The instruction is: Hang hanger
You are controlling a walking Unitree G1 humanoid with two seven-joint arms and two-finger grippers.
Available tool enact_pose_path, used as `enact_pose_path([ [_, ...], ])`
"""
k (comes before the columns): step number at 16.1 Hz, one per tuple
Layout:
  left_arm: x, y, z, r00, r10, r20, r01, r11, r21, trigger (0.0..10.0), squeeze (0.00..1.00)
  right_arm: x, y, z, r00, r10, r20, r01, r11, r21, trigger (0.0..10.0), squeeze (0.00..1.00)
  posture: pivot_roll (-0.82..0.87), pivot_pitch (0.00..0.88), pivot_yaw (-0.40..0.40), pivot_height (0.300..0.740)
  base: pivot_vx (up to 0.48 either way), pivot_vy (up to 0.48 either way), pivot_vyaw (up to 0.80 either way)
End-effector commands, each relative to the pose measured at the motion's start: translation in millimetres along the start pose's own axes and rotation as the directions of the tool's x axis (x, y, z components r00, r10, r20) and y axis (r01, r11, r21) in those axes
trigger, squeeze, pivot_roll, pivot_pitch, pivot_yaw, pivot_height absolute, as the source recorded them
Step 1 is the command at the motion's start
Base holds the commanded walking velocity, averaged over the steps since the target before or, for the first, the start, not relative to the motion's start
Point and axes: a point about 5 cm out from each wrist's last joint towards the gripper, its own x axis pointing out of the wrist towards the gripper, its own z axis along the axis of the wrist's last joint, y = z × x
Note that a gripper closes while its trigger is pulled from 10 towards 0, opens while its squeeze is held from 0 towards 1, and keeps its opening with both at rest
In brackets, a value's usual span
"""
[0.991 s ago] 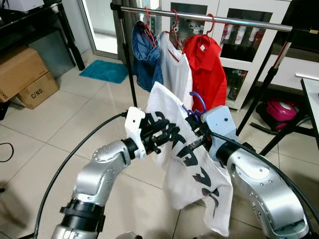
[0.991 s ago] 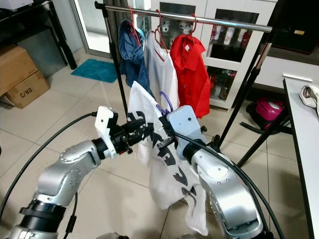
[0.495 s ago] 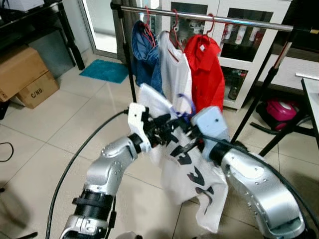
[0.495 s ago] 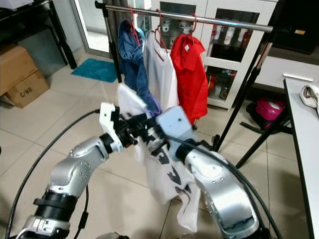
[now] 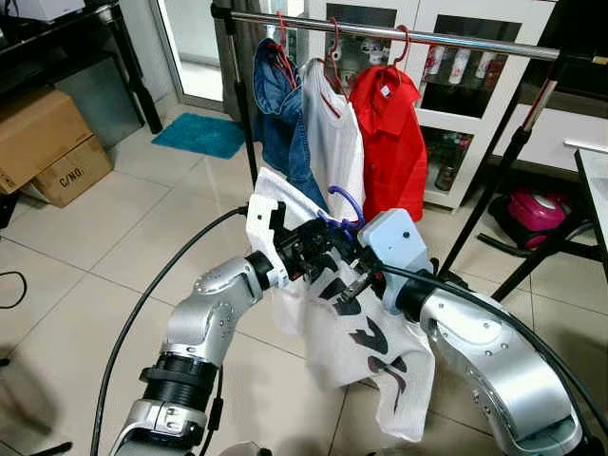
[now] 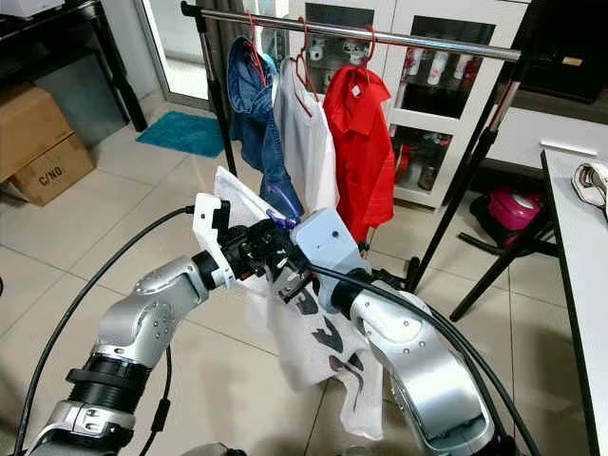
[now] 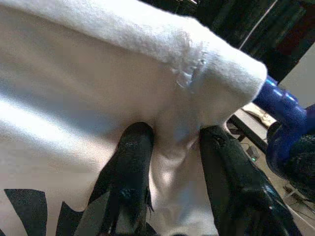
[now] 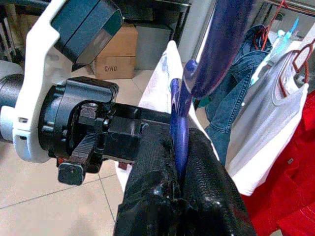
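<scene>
Shirt on hanger, held below the rail

Right gripper [image 8: 182, 162] pinches the blue hanger [image 5: 348, 201]; left gripper [image 7: 172, 162] is open against the white shirt [image 5: 366, 332] at centre frame. Cloth could slip off while lifting to the rail [image 5: 399, 34].

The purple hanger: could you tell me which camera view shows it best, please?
The right wrist view: the purple hanger runs close up between the right end effector's fingers. The eye views show its small hook above the white shirt; the left wrist view catches one blue end.

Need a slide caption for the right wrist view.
Right pincer clamps the blue hanger carrying a white shirt, facing the left pincer.
</scene>
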Motion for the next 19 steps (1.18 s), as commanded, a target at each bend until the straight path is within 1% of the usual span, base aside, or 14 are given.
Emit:
enact_pose_path([
  [1, 3.3, -0.6, 0, 1.000, -0.010, -0.023, 0.010, 1.000, 0.017, 0.0, 0.00, -2.2, 4.7, 12, 0.997, 0.024, 0.073, -0.023, 1.000, -0.018, 0.0, 0.00, -0.17, 0.000, 0.069, 0.740, 0.000, 0.000, 0.00],
  [7, 0.1, 2.8, 1, 1.000, 0.005, -0.015, -0.005, 0.999, 0.044, 0.0, 0.00, -1.6, 0.1, 9, 0.999, -0.011, 0.052, 0.012, 1.000, -0.018, 0.0, 0.00, -0.16, 0.000, 0.064, 0.740, 0.000, 0.000, 0.00],
  [11, -9.2, 4.0, 7, 0.999, 0.022, 0.026, -0.023, 0.998, 0.054, 0.0, 0.00, -1.1, -9.4, 5, 0.998, -0.057, 0.026, 0.057, 0.998, -0.016, 0.0, 0.00, -0.15, 0.000, 0.053, 0.740, 0.000, 0.000, 0.00],
  [15, -22.6, -2.5, 16, 0.998, -0.034, 0.057, 0.029, 0.996, 0.079, 0.0, 0.00, -0.5, -20.4, -4, 0.995, -0.102, -0.015, 0.101, 0.994, -0.037, 0.0, 0.00, -0.13, 0.000, 0.047, 0.740, 0.000, 0.000, 0.00],
  [17, -33.8, -3.4, 32, 0.994, -0.036, 0.104, 0.025, 0.994, 0.111, 0.0, 0.00, -3.1, -26.0, -14, 0.992, -0.109, -0.060, 0.105, 0.992, -0.065, 0.0, 0.00, -0.13, 0.000, 0.045, 0.740, 0.000, 0.000, 0.00],
  [19, -44.1, 5.7, 52, 0.990, 0.002, 0.140, -0.026, 0.984, 0.174, 0.0, 0.00, -6.2, -24.8, -24, 0.992, -0.073, -0.104, 0.064, 0.994, -0.089, 0.0, 0.00, -0.13, 0.000, 0.043, 0.740, 0.000, 0.000, 0.00],
])
